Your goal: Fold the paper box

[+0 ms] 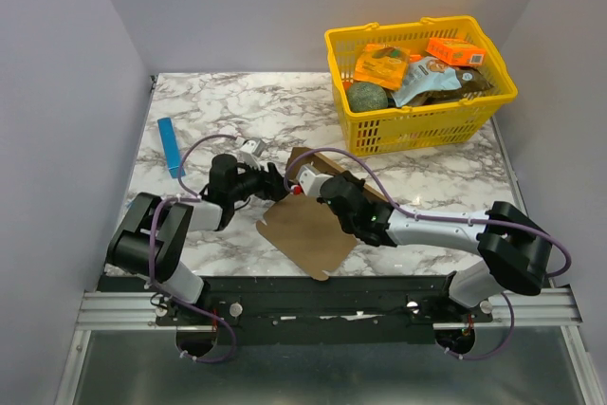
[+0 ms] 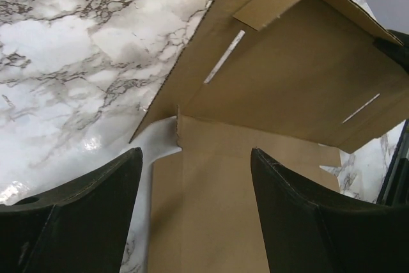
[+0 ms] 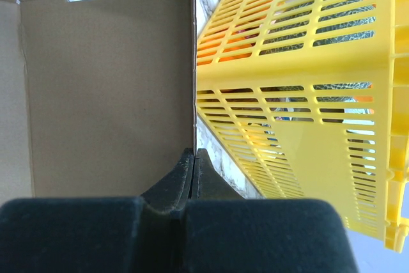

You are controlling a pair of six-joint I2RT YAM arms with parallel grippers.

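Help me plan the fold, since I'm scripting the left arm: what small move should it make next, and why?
Probably open the left gripper wider and draw it back from the flat flap. It stands open astride that part of the paper box without gripping it, while the right gripper is shut on the raised panel's edge, so that side looks steadied already.

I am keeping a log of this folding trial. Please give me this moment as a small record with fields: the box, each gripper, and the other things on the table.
paper box: brown sheet, part lying flat on the table, one panel raised
left gripper: open, over the flat part of the sheet
right gripper: shut on the edge of the raised panel
basket: yellow, at the far right, behind the box
blue strip: at the far left, apart from the box
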